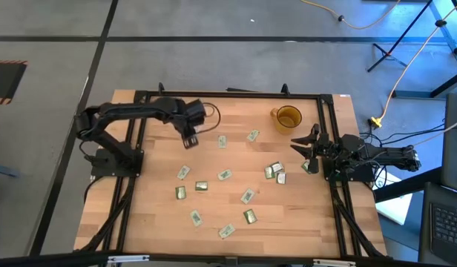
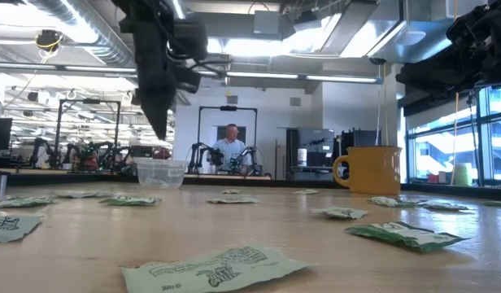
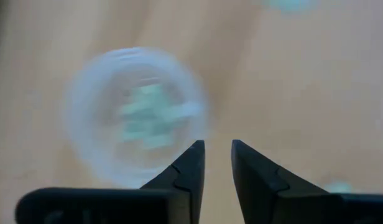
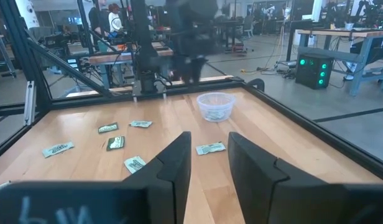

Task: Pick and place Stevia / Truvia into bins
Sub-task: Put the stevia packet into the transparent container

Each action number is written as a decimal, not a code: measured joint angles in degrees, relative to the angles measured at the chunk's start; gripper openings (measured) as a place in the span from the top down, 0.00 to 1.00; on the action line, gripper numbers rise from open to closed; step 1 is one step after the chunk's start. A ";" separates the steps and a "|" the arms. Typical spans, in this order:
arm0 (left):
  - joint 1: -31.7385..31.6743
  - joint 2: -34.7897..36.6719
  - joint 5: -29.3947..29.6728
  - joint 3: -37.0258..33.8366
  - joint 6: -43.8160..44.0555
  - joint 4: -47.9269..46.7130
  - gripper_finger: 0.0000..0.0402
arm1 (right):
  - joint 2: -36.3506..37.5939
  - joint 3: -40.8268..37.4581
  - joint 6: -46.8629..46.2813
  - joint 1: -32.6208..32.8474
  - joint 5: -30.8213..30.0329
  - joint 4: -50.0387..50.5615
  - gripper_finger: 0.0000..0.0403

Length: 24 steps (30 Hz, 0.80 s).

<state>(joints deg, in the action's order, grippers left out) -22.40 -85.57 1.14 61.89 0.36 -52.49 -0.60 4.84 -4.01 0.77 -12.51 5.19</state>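
Hovering over the clear cup (image 3: 132, 121) with left tool (image 1: 188, 140) slightly parted and empty, right tool (image 1: 306, 144) likewise parted near the mug (image 1: 287, 117); next: reaching for a bench-strewn sachet (image 1: 225, 176).

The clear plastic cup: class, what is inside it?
The left wrist view looks into the clear plastic cup and shows pale green sachets at its bottom. Blur hides their number. The left pincer, slightly open, holds nothing.
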 joint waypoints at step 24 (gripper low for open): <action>24.00 0.20 -0.69 -18.30 27.19 13.33 0.75 | -0.02 0.00 0.00 0.00 0.00 0.13 0.73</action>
<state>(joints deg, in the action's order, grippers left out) 1.60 -85.36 0.45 43.59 27.54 -39.16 -0.62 4.84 -4.01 0.77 -12.51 5.32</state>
